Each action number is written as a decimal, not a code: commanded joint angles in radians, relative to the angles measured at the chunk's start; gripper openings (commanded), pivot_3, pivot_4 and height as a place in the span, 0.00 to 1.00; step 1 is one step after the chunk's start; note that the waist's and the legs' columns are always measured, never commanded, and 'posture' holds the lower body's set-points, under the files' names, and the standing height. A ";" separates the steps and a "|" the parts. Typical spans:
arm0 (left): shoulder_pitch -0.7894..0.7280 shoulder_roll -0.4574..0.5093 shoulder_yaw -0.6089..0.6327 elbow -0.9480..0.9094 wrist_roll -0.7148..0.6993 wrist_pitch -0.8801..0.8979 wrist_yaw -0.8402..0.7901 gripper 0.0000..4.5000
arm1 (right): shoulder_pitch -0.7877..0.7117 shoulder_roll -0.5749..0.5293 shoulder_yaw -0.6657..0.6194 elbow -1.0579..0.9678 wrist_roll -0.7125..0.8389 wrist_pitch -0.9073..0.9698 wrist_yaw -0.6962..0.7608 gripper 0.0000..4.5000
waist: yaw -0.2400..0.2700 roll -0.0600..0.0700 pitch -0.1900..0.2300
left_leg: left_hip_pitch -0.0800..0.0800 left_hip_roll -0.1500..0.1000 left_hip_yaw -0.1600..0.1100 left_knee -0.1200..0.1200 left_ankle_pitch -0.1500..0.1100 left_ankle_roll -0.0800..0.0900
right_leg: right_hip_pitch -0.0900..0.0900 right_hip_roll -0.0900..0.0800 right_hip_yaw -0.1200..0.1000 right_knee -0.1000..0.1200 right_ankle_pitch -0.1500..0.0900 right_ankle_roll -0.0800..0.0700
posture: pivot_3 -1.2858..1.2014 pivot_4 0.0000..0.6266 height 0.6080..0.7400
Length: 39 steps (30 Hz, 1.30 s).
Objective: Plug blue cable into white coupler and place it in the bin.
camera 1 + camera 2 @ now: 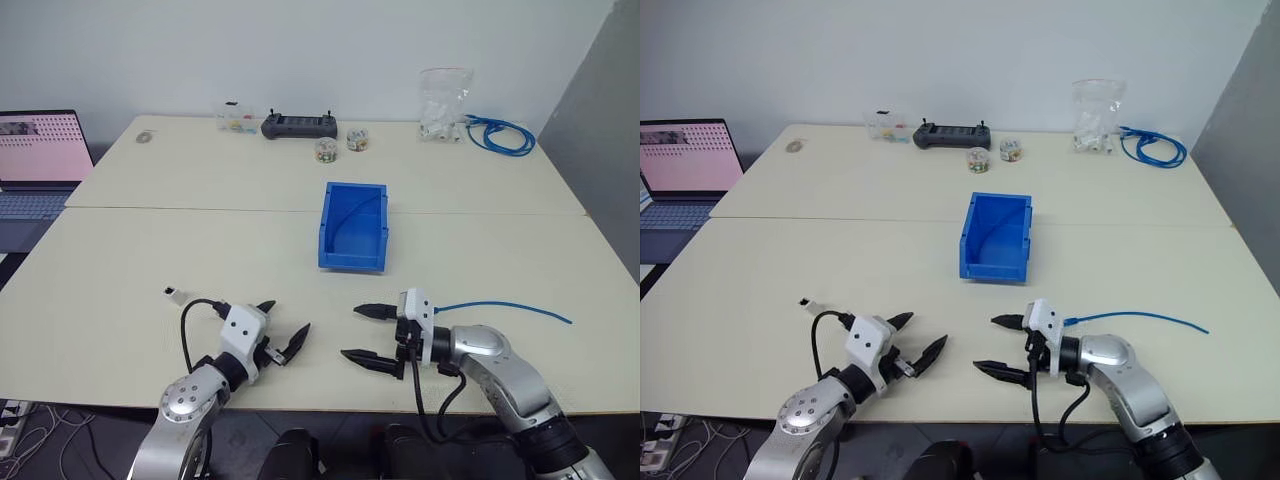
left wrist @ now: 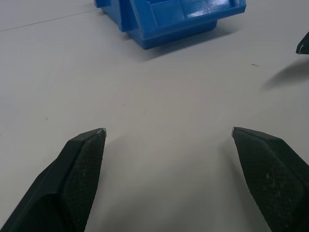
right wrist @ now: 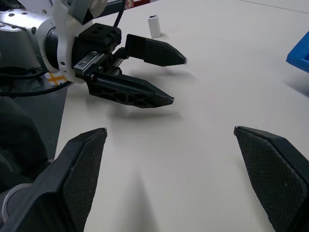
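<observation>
left gripper (image 1: pixel 281 335), right gripper (image 1: pixel 367 336): both spread, empty, textured black fingers | white coupler (image 1: pixel 174 294): boxy | blue cable (image 1: pixel 505 308): thin

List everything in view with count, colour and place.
bin: 1, blue, table centre
cable: 1, blue, near edge, on the table beside the right arm
coupler: 1, white, near left
cable coil: 1, blue, far right
bag: 1, clear, far right
jars: 2, clear, behind the bin
controller: 1, dark, far centre
clear box: 1, far, left of the controller
laptop: 1, pink screen, left
left claw: black, open, empty
right claw: black, open, empty
</observation>
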State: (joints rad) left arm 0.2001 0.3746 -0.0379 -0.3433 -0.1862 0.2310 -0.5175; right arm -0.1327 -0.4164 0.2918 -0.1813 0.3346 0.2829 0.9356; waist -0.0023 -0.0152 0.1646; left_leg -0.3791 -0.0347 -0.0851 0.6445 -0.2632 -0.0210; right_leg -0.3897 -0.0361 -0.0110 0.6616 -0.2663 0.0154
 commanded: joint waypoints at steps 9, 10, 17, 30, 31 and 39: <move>-0.022 0.024 -0.019 -0.008 0.023 -0.031 -0.020 0.97 | 0.022 0.020 -0.023 -0.053 0.007 -0.020 -0.045 0.99 | 0.000 0.000 0.000 | 0.000 0.000 0.000 0.000 0.000 0.000 | 0.000 0.000 0.000 0.000 0.000 0.000 | 0.52 0.24 1.00; -0.023 0.024 -0.020 -0.006 0.022 -0.043 -0.024 0.97 | 0.024 0.024 -0.025 -0.053 0.006 -0.023 -0.052 0.99 | 0.000 0.000 0.000 | 0.000 0.000 0.000 0.000 0.000 0.000 | 0.000 0.000 0.000 0.000 0.000 0.000 | 0.52 0.24 1.00; -0.034 0.031 -0.025 -0.003 -0.003 -0.069 -0.071 0.97 | 0.035 0.030 -0.038 -0.063 0.008 -0.027 -0.079 0.99 | 0.000 0.000 0.000 | 0.000 0.000 0.000 0.000 0.000 0.000 | 0.000 0.000 0.000 0.000 0.000 0.000 | 0.52 0.24 1.00; -0.071 0.062 0.012 -0.110 -0.100 -0.010 -0.123 0.97 | 0.021 0.042 -0.054 -0.081 -0.007 -0.063 -0.108 0.99 | 0.000 0.000 0.000 | 0.000 0.000 0.000 0.000 0.000 0.000 | 0.000 0.000 0.000 0.000 0.000 0.000 | 0.52 0.24 1.00; -0.081 0.073 0.010 -0.127 -0.115 0.011 -0.133 0.97 | 0.021 0.034 -0.068 -0.095 -0.002 -0.064 -0.110 0.99 | 0.000 0.000 0.001 | 0.000 0.000 0.000 0.000 0.000 0.000 | 0.000 0.000 0.000 0.000 0.000 0.000 | 0.52 0.24 1.00; -0.204 0.253 -0.063 -0.262 -0.253 0.254 -0.301 0.97 | 0.091 -0.190 -0.293 -0.276 0.073 0.036 -0.088 0.99 | 0.002 0.001 0.002 | -0.001 -0.002 0.000 0.000 0.000 0.000 | 0.000 -0.001 0.000 -0.001 0.000 0.001 | 0.52 0.24 1.00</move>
State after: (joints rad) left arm 0.0197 0.5983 -0.0871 -0.5543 -0.4010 0.4422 -0.7792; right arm -0.0619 -0.5612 0.0627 -0.4022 0.3773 0.2926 0.8301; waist -0.0003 -0.0145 0.1669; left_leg -0.3804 -0.0364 -0.0855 0.6446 -0.2632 -0.0210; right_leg -0.3894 -0.0368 -0.0109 0.6600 -0.2667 0.0163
